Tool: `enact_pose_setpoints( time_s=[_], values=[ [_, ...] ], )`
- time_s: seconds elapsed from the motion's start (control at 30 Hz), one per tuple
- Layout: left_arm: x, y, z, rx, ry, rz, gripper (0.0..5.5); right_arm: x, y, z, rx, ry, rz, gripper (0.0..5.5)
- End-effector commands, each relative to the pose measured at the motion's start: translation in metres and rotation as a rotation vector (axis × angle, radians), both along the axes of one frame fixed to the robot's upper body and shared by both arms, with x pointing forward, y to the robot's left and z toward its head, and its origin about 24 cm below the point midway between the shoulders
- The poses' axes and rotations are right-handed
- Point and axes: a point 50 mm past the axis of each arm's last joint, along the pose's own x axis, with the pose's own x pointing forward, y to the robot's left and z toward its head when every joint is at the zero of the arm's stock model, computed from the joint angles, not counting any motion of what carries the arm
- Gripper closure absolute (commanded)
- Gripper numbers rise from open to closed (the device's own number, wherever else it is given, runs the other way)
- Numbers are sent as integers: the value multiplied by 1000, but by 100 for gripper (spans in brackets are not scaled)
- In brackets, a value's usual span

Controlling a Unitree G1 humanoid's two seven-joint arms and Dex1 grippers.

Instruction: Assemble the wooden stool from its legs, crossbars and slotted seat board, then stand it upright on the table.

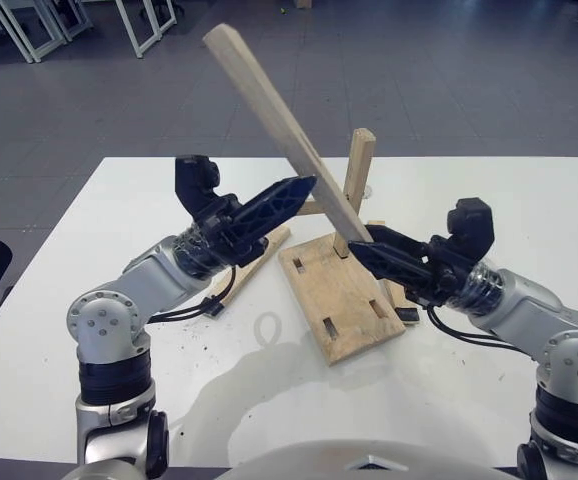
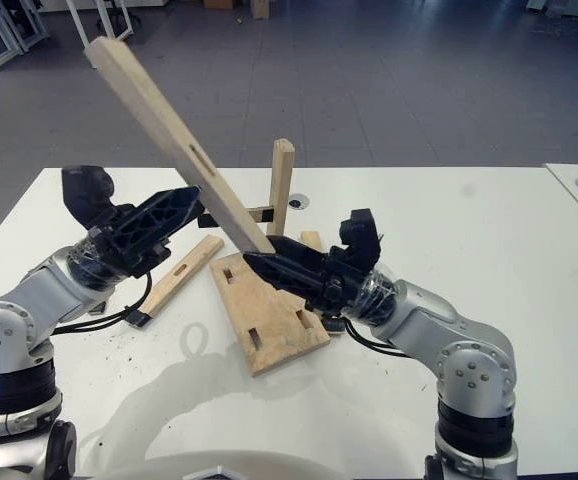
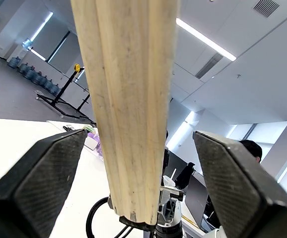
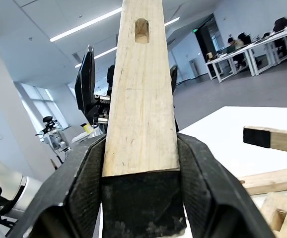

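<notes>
Right wrist view, so: the tilted leg (image 4: pixel 141 89) is clamped at its lower end by the right gripper (image 1: pixel 364 248) well above the seat board (image 1: pixel 344 300) laid flat on the table (image 1: pixel 489 200), while the left gripper (image 1: pixel 307 185) is held apart around its middle.

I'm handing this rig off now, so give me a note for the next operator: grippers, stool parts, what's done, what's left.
Right gripper: shut on the lower end of a tilted leg, well above the seat board.
Left gripper: open, fingers either side of that leg higher up.
Seat board lies on the table; one upright leg stands at its far edge, a crossbar jutting from it; a spare leg lies left of the board.
Done: one leg looks seated. Left: the held leg, other legs, crossbars, then standing it upright.
</notes>
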Motion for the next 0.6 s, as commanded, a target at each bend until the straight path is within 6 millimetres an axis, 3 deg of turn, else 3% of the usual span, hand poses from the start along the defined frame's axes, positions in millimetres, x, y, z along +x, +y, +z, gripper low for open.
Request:
enact_pose_setpoints(
  time_s=[0.03,0.13,0.5,0.6],
  values=[
    [2,-2,1,29,1,-16,155,-3,2,-2,-11,-5,45,347],
    [3,-1,3,22,-5,-38,155,-4,2,-5,-23,2,62,347],
    [-2,6,5,48,-77,-110,340,-9,-6,-21,-70,58,99,347],
    [-5,8,2,57,-81,-123,343,-10,-7,-22,-72,61,96,347]
  ],
)
